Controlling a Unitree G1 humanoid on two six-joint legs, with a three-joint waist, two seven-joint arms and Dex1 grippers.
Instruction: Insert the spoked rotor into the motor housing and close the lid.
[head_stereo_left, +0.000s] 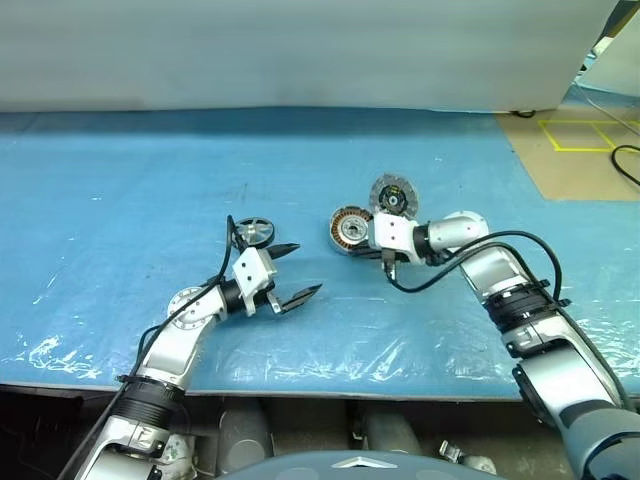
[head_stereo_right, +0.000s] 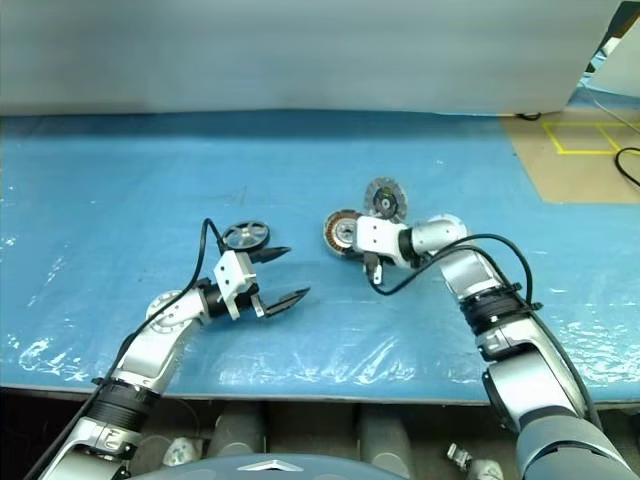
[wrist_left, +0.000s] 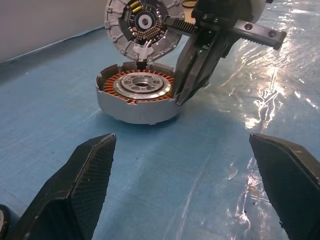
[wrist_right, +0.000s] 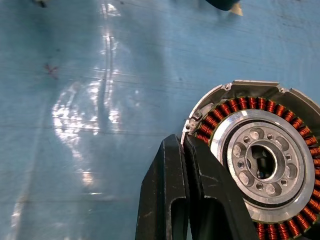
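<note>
The right claw is closed on the housing rim. The left claw is wide open and empty, beside the rotor. The lid stands tilted behind the housing; a push may topple it.

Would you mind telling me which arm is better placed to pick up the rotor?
Left. Its open pincer sits right beside the rotor, while the right pincer is shut on the housing.
</note>
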